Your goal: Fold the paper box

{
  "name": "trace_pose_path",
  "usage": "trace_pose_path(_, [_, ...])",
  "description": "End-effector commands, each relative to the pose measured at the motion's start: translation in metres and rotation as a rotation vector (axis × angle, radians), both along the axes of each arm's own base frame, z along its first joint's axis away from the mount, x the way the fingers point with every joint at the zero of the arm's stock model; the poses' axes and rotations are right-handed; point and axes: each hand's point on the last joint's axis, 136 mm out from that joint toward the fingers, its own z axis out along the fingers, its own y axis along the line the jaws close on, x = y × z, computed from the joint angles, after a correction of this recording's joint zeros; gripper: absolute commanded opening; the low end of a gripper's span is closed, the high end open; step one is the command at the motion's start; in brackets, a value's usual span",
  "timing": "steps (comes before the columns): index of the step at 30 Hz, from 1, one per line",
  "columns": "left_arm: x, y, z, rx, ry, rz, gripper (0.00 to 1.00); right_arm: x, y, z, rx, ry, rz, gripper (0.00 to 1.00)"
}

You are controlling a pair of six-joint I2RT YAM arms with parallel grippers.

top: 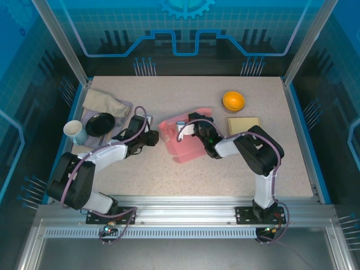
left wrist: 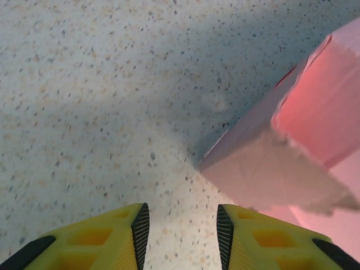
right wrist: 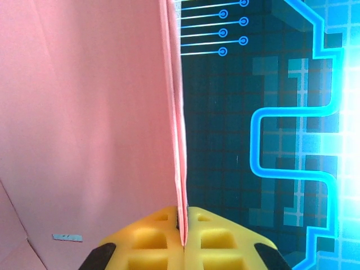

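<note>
Speckled tabletop (top: 225, 169) inside a blue-lit enclosure. Clutter is parked well apart from the work: cloth (top: 104, 104), black bowl (top: 100, 124) and white cup (top: 74, 131) at far left, orange bowl (top: 233, 101) and tan card (top: 243, 124) at right. Pink paper box (top: 183, 140) sits mid-table between the two arms. It's part-formed: some walls are up, the shape isn't closed, and the left wrist view shows a ragged-edged flap (left wrist: 292, 169) at its corner. Right gripper (top: 190, 125) is on the box's far side with jaws fully closed on a thin upright pink panel (right wrist: 84, 112). In the right wrist view the panel's edge rises straight out from between the pads (right wrist: 183, 228). Left gripper (top: 153, 138) is low over the table just beside the box's left corner, jaws part open, nothing held; only bare tabletop shows between its fingertips (left wrist: 183, 225). I can't confirm contact with the box, looks apart. My read is mid-fold: right pins one wall while left lines up to help. The next move likely needs left to close the gap and brace or pinch the corner wall, so right can swing its panel along the crease without dragging the whole box. The paper is thin and one edge is already rough, so use a light pull along the crease line and no twisting.
</note>
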Motion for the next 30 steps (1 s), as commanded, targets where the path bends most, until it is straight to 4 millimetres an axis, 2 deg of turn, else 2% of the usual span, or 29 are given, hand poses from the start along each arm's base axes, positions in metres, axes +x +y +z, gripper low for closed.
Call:
trace_pose_path(1, [0.023, -0.011, 0.02, -0.006, -0.06, -0.055, 0.4, -0.007, -0.004, -0.027, -0.048, 0.064, 0.027, 0.0])
trace_pose_path(5, [0.028, -0.024, 0.016, -0.026, -0.05, -0.116, 0.39, -0.007, -0.003, -0.024, -0.043, 0.066, 0.037, 0.0])
trace_pose_path(15, [0.016, -0.057, 0.027, -0.14, -0.068, -0.273, 0.38, -0.001, -0.002, -0.028, -0.057, 0.08, 0.02, 0.0])
trace_pose_path(22, [0.002, -0.063, 0.019, -0.155, -0.036, -0.326, 0.39, 0.003, -0.006, -0.038, -0.079, 0.078, -0.01, 0.0])
trace_pose_path(26, [-0.001, -0.07, 0.021, -0.176, -0.035, -0.348, 0.39, 0.003, -0.006, -0.042, -0.09, 0.081, -0.014, 0.0])
trace_pose_path(27, [-0.001, -0.072, 0.022, -0.177, -0.036, -0.352, 0.39, 0.007, -0.002, -0.035, -0.08, 0.066, -0.014, 0.0])
trace_pose_path(30, [-0.001, -0.077, 0.02, -0.163, -0.024, -0.359, 0.4, 0.009, -0.001, -0.033, -0.074, 0.065, -0.016, 0.0])
